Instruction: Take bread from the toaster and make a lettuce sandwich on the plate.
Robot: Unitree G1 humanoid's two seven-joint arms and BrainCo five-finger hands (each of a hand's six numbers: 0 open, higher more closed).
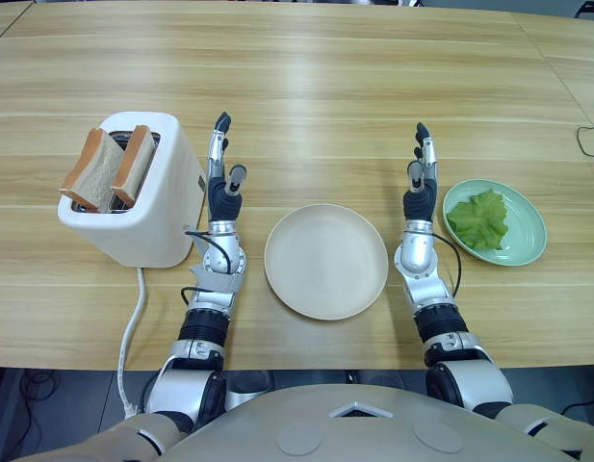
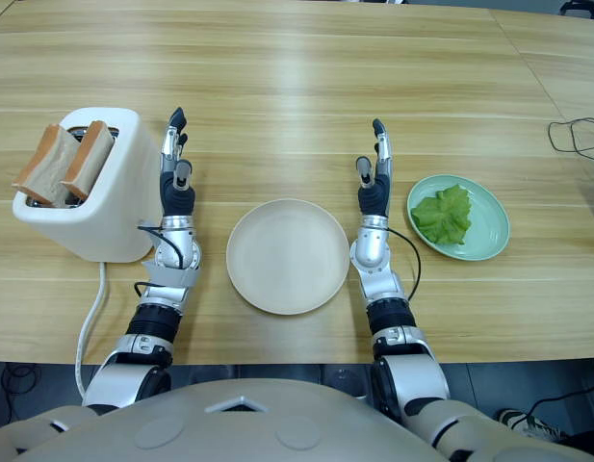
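The empty cream plate (image 1: 325, 260) sits nearest me on the table (image 1: 325, 87), between my two hands. My left hand (image 1: 222, 183) and right hand (image 1: 422, 183) both stretch forward, fingers straight and apart, holding nothing. The toaster (image 1: 157, 217) stands just beside my left hand, on its outer side, so that hand is the nearer one. Two bread slices (image 1: 94, 171) stick up from its slots, leaning left, their slots running away from me. The lettuce (image 1: 477, 218) lies in a green dish (image 1: 529, 241) just right of my right hand.
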